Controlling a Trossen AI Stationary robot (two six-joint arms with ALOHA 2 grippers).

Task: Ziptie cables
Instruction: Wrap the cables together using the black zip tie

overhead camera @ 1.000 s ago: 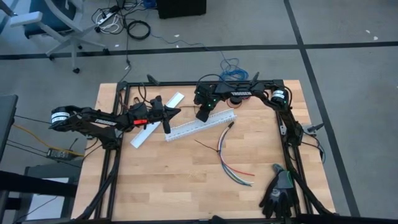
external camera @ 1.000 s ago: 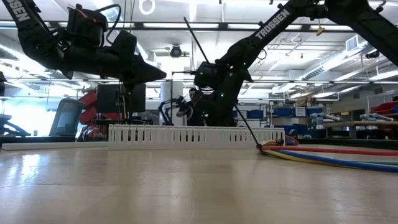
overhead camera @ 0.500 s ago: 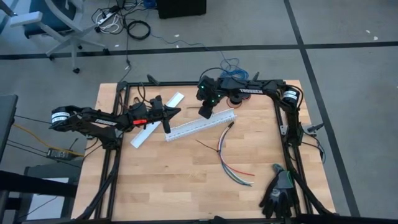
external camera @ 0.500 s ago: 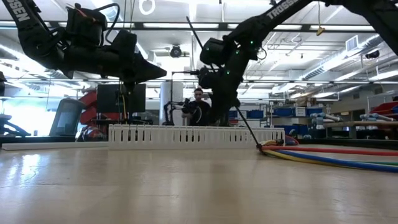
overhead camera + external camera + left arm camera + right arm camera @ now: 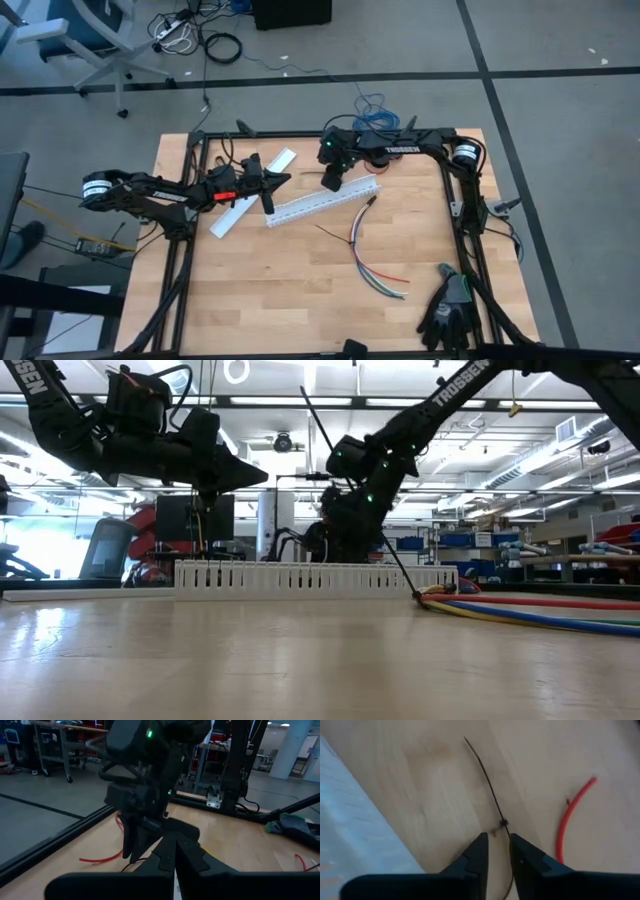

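Black fingers, mine: the right gripper [image 5: 498,851] stands a crack apart. A thin black zip tie [image 5: 490,790] runs down through the gap, its head just ahead of the tips. The gap looks wider than the strap, so I judge that I am no longer pinching it.
Just changed: a second ago those fingers were fully closed. My right arm has also drawn back from over the white slotted duct [image 5: 320,203] toward the table's 12 o'clock edge.
Meaning: this reads as letting the tie go or re-gripping it. A black tie is already around the bundle, so the task is under way.
Red wire [image 5: 572,810]: a single strand on the wood just beside the tie, not in the bundle.
Left gripper [image 5: 268,190]: closed tight and waiting at 9 o'clock of the duct. I cannot tell if it holds anything.
Cables [image 5: 365,255]: loose on the wooden table [image 5: 260,290], at 5 o'clock from my right gripper and well apart from it. The black-sleeved end is near the duct, and the red, blue, green and white strands curve and fan toward 5 o'clock.
Black glove [image 5: 448,310]: at the table's 4 o'clock corner.
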